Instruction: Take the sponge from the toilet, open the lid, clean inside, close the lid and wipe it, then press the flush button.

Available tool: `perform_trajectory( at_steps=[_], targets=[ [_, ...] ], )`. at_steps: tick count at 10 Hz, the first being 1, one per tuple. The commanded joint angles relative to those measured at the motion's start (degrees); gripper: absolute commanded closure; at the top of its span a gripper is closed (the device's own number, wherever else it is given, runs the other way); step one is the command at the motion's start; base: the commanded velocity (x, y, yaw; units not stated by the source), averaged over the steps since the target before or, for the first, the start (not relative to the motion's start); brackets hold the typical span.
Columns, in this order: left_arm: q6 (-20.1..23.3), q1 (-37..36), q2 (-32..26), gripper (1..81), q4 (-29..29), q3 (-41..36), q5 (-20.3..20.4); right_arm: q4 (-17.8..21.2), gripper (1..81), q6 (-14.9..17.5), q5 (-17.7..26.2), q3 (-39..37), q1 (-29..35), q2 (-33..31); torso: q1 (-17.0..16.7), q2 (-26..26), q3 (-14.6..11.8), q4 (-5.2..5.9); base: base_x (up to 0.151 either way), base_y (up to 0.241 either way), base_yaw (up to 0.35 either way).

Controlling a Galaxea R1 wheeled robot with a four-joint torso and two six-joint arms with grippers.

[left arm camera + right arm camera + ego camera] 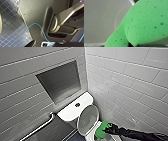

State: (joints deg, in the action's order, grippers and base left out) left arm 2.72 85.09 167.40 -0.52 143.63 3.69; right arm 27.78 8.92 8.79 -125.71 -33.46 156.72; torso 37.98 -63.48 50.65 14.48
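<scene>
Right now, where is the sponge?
Head view: the sponge is low, right of centre, gripped in the right claw at the rim of the toilet, right of the raised lid.

A glossy white ceramic toilet [71,114] stands on the dark blue small-tiled floor [8,28], tucked into the far corner of the grey tiled walls [130,79]. A round dark flush button [77,104] sits on its flat tank top. Its oval white plastic lid [88,118] stands raised against the tank. A bright green porous sponge [102,129] rests at the bowl's near right rim.

Glossy black arm [135,133], blue cable [35,23]
</scene>
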Motion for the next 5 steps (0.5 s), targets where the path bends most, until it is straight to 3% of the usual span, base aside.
perform_trajectory(
  at_steps=[1, 2, 5],
  targets=[
    [-0.17, 1.0, -0.75, 1.0, -0.53, -0.01, -4.48, -0.1, 81.1, 0.13, 3.25, -0.49, 7.04, 0.55, 3.56, -5.51, 0.0, 0.0, 0.0, 0.0, 0.0],
    [-0.17, 1.0, -0.84, 1.0, -0.53, -0.01, -4.48, -0.1, 81.1, 0.04, 3.34, -0.58, 7.04, 0.46, 4.85, -7.61, 5.22, 0.0, 0.0, 0.0, 0.0],
    [-0.17, 1.0, -0.75, 1.0, -0.53, -0.01, -4.48, -0.18, 81.1, 0.04, 3.6, -0.58, 7.3, 0.81, 7.93, -12.7, 8.3, 0.0, 0.0, 0.0, 0.0]
  ],
)
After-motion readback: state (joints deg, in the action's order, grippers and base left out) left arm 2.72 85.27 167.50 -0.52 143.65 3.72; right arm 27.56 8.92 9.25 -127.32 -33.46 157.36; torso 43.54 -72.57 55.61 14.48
